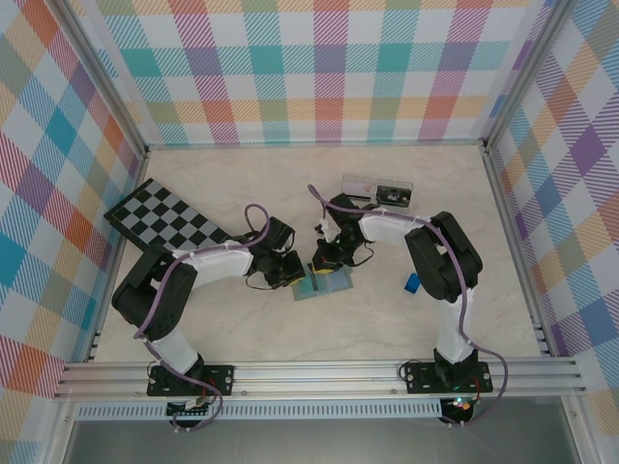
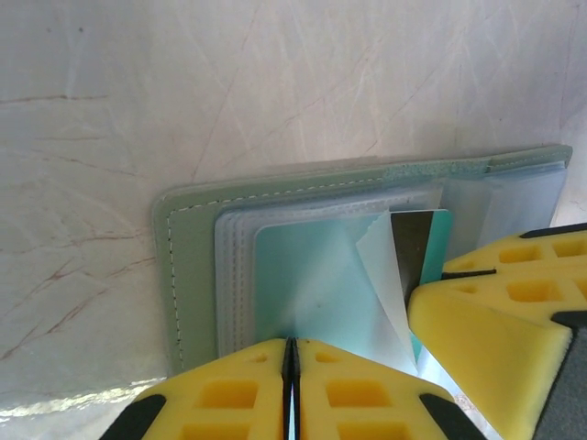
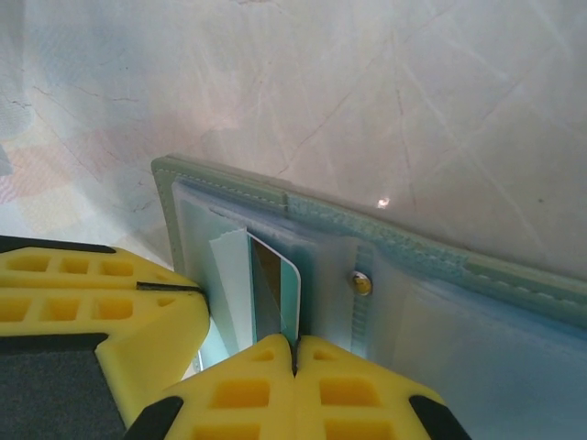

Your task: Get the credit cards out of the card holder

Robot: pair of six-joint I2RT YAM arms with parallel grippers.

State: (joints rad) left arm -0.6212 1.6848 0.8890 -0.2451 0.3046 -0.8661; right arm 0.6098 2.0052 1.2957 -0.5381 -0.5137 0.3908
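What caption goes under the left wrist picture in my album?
Left gripper pinches the open card holder sleeve while right gripper grips a teal card.

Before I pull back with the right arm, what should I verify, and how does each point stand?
1. Grip on the card: the right gripper is shut on the teal card. Ok.
2. Holder anchored: the left gripper is shut on the card holder, at its clear sleeve. Ok.
3. Holder lies open and flat on the table. Ok.
4. Card free of its pocket: a sleeve flap folds over it. Cannot tell.
5. Pull path: the blue block and clear tray stand apart from the holder. Ok.
6. Only one card pinched: cannot tell.
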